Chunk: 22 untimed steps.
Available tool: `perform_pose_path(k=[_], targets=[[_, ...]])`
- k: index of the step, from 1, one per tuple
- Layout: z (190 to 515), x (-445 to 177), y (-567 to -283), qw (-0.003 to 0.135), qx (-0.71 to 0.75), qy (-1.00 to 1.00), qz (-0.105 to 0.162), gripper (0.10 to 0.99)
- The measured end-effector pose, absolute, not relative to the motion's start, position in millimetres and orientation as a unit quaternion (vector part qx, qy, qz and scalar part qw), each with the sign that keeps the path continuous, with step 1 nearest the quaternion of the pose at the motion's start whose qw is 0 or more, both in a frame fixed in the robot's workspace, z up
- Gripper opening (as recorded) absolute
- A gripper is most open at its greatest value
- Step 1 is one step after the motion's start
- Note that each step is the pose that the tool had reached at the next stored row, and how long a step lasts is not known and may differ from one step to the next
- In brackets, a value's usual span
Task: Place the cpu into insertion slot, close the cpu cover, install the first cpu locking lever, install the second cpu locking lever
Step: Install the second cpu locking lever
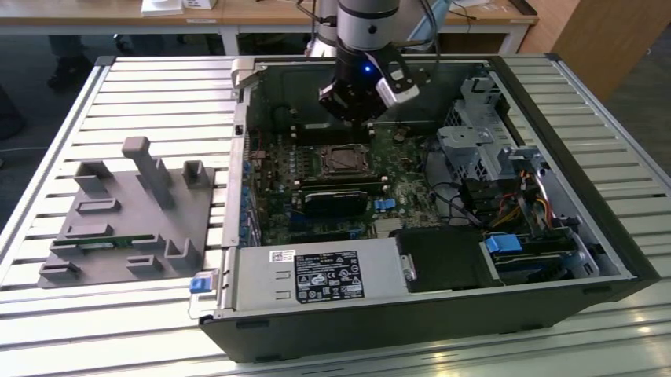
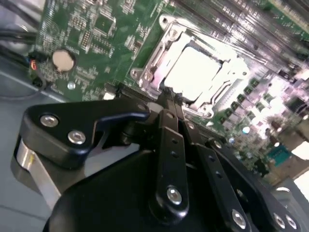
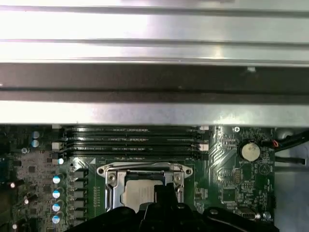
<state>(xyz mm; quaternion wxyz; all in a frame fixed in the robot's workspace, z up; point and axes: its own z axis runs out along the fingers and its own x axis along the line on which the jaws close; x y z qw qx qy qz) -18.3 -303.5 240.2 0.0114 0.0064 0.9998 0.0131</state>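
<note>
The cpu [image 2: 193,72] lies flat in the insertion slot [image 1: 341,161] on the green board, its metal top glaring bright in the second wrist view. The silver cpu cover [image 2: 159,53] lies down around the cpu as a frame; its edge [image 3: 145,170] also shows in the first wrist view, with the cpu [image 3: 136,194] inside it. My gripper [image 2: 167,95] hangs just above the socket's edge, its black fingers [image 2: 170,140] drawn together to a narrow tip with nothing between them. In the exterior view the gripper [image 1: 354,111] hovers inside the open case, behind the socket. The locking levers can be made out along the sides of the socket frame.
Long black memory slots [image 3: 133,140] run beside the socket, and a coin battery [image 3: 249,151] sits on the board. The case holds a power supply [image 1: 314,275] and a drive cage [image 1: 477,141]. A grey fixture tray [image 1: 126,212] stands on the slatted table at the exterior view's left.
</note>
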Motion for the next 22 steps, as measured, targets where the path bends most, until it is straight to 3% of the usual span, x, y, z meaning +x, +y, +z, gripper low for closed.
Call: perform_pose_path(k=[22], targets=[[230.4,-18.7,-360.1,0.006,0.007,0.999,0.035,0.118]])
